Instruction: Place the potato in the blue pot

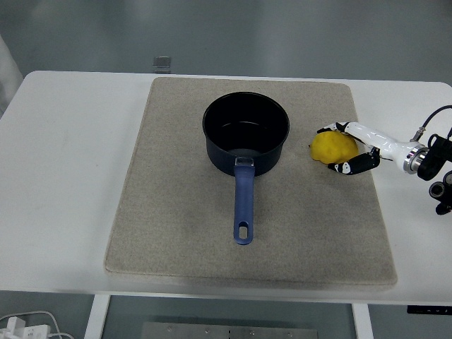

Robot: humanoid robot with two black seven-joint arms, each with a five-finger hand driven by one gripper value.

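A white table [70,176] with rounded far corners fills most of the view, seen from above, with a grey-green floor beyond its far edge. A large beige mat [169,212] with a coarse, felt-like texture covers the middle of the table. No brand, label or writing can be read anywhere.

On the far half of the mat stands a blue pot [246,134], upright, dark inside. Its long blue handle [243,205] points toward the near edge and has a hanging hole at its end.

Just right of the pot, apart from it, a yellow potato [332,148] lies on the mat near the mat's right edge. The right hand [353,148], white with black fingertips, reaches in from the right side, and its fingers [346,167] are curled around the potato from the far and near sides, closed on it. Black cables and joints of the right arm [434,166] show at the right edge.

A small clear object [162,63] sits at the table's far edge. White cables [28,326] and a white plug lie on the floor at the bottom left corner, beside a table leg [99,314].
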